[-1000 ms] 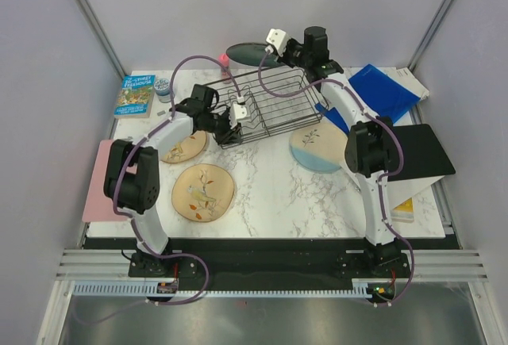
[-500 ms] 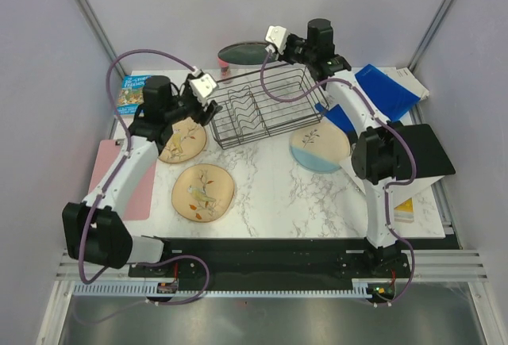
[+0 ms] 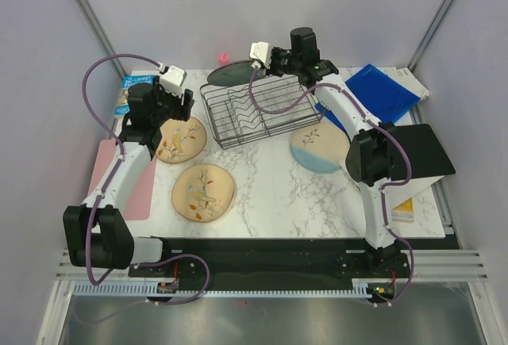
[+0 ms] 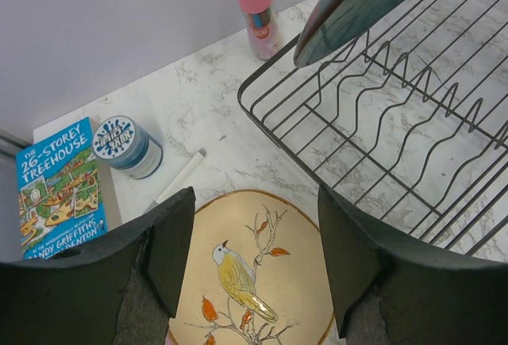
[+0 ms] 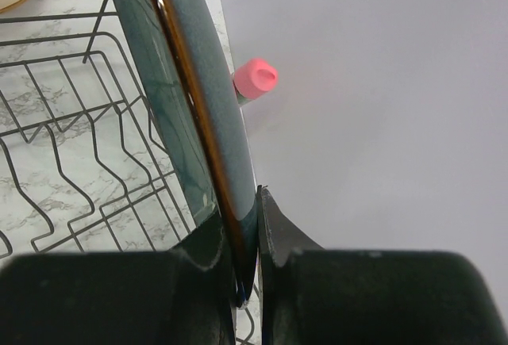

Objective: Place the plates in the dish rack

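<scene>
The black wire dish rack (image 3: 248, 112) stands at the back middle of the table and holds no plates. My right gripper (image 3: 248, 64) is shut on the rim of the dark teal plate (image 3: 232, 72), held on edge and tilted above the rack's back left corner; the right wrist view shows the fingers pinching the plate (image 5: 184, 99) over the rack wires (image 5: 71, 151). My left gripper (image 4: 254, 262) is open and empty, above a tan bird-and-leaf plate (image 4: 262, 281) left of the rack (image 4: 397, 131). A second tan plate (image 3: 203, 192) and the cream-and-light-blue plate (image 3: 317, 148) lie flat.
A pink-capped bottle (image 4: 255, 12) stands behind the rack. A book (image 4: 59, 178) and a small round tin (image 4: 125, 145) are at the back left. A pink mat (image 3: 107, 178) lies at the left edge. A blue folder (image 3: 389, 91) and a black box (image 3: 421, 151) are at the right.
My left arm has drawn back from the rack to the left and now hangs over the tan plate. My right gripper has carried the teal plate leftward over the rack's back left corner.
</scene>
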